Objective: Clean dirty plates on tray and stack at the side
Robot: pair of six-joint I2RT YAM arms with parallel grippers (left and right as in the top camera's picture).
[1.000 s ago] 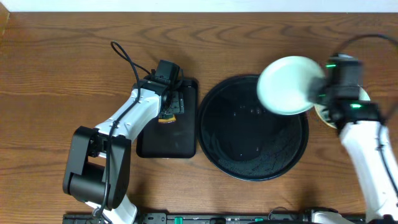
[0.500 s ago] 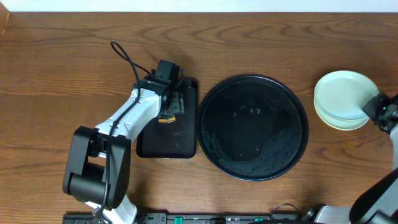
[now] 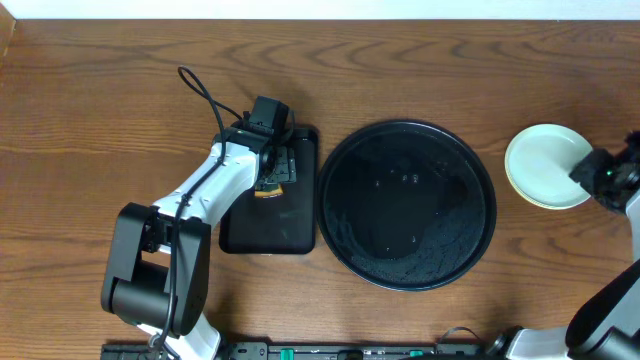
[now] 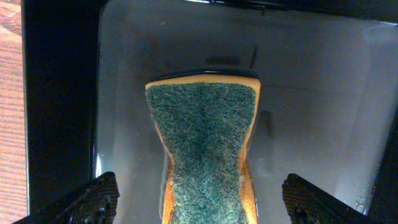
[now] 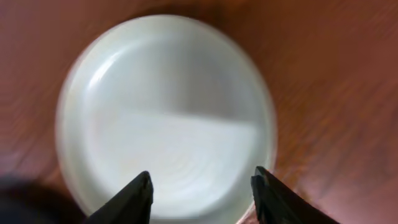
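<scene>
The round black tray (image 3: 400,235) sits mid-table, wet, with no plate on it. To its right, on the wood, the plates (image 3: 543,165) stand in a stack, a pale mint-white one on top and a yellowish rim showing beneath. My right gripper (image 3: 584,172) hovers at the stack's right edge. In the right wrist view the top plate (image 5: 165,106) lies blurred below the right gripper (image 5: 202,186), which is open and holds nothing. My left gripper (image 4: 202,200) is open, its fingers apart on either side of a green-topped sponge (image 4: 202,137) without touching it.
The sponge (image 3: 270,180) lies in a smaller rectangular black tray (image 3: 268,225) left of the round tray, under the left gripper (image 3: 272,165). The left arm reaches in from the lower left. Bare wooden table (image 3: 100,120) lies at the far left and along the back.
The right gripper carried a mint-white plate from over the tray's right rim to the stack, opened and let it go. The left arm has not moved.
</scene>
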